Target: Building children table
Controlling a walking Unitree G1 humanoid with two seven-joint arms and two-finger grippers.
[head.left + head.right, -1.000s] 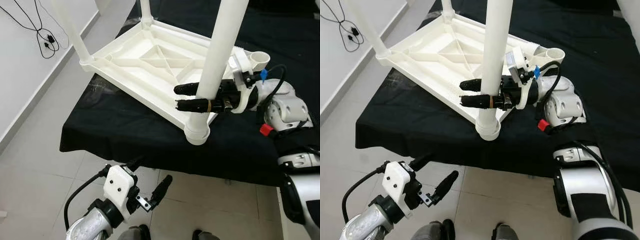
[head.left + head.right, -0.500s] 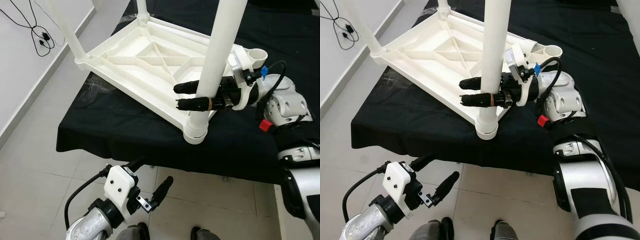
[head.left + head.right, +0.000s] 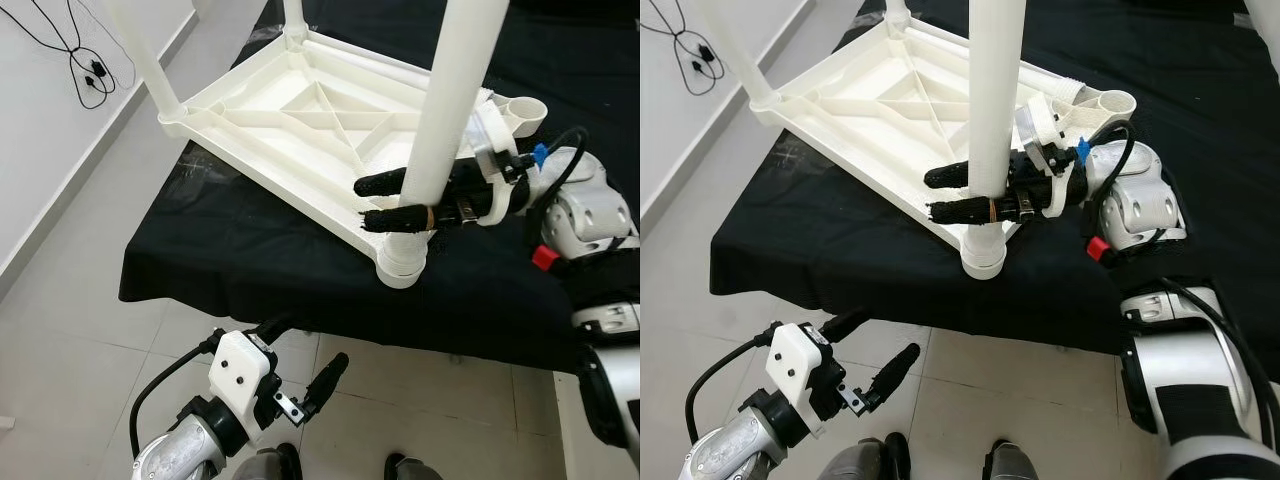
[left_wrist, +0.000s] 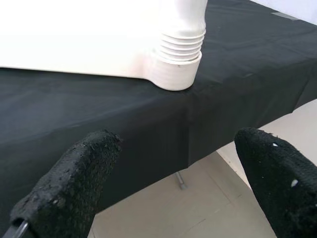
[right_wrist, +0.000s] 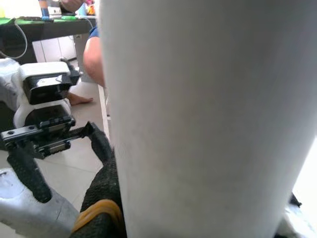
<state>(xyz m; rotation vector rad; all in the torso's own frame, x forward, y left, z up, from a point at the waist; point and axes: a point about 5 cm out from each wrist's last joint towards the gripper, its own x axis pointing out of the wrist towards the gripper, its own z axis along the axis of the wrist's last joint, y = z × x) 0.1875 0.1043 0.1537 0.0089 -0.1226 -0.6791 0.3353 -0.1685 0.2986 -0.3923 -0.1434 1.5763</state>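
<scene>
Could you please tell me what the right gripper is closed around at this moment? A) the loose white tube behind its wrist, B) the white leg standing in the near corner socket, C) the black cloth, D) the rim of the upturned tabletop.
B: the right gripper has one black finger on each side of the white leg, just above the corner socket.

white table [image 3: 300, 110], black cloth [image 3: 250, 250], black hand fingers [image 4: 74, 188]

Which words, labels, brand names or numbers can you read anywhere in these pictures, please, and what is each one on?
None: no readable text appears in any view.
The white table top, the leg held by the right gripper and the black cloth are all unmarked.
The left gripper and its white housing carry no legible label.
</scene>
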